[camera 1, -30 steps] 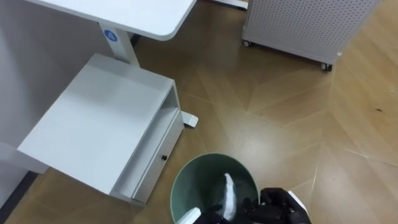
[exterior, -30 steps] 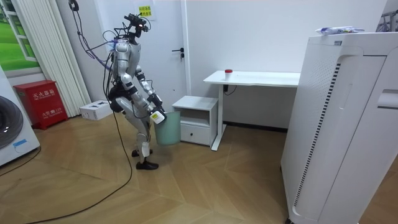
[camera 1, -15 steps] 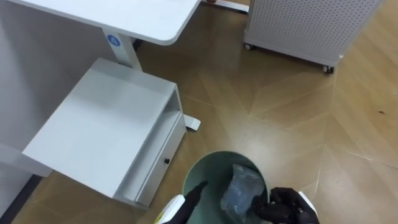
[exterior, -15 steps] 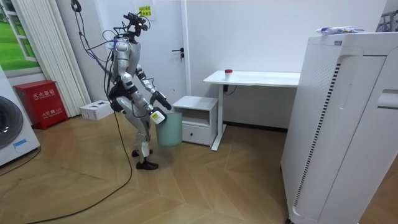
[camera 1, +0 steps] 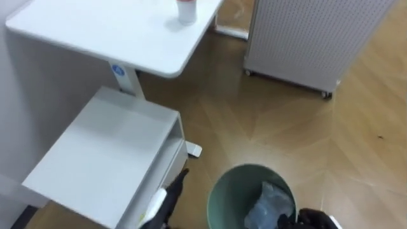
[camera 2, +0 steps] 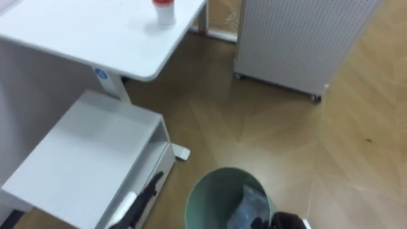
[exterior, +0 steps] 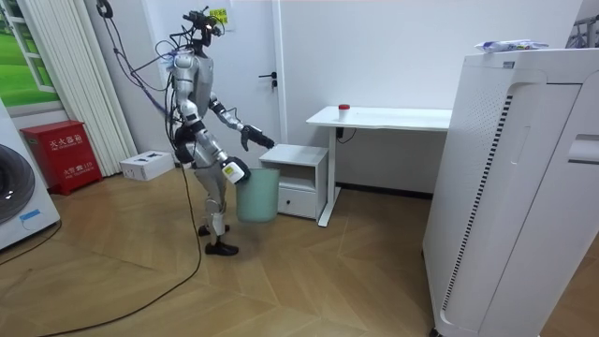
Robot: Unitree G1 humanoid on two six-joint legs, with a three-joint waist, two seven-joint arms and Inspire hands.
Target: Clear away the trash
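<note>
Left eye view: the green bin (camera 1: pixel 230 196) is held above the wooden floor (camera 1: pixel 286 127) at 4 o'clock of the cabinet (camera 1: pixel 95 159). The garbage (camera 1: pixel 270 203) — a crumpled grey wad — lies inside it, against the wall at the bin's 4 o'clock. The right hand (camera 1: pixel 313 220) shows dark just past the rim, also at 4 o'clock; I cannot tell how its fingers are set. The left hand (camera 1: pixel 172 194) is held out at the bin's 9 o'clock, fingers straight and holding nothing, over the cabinet's front corner. Room view — the robot stands at the bin, facing the white table (exterior: pixel 374 117).
</note>
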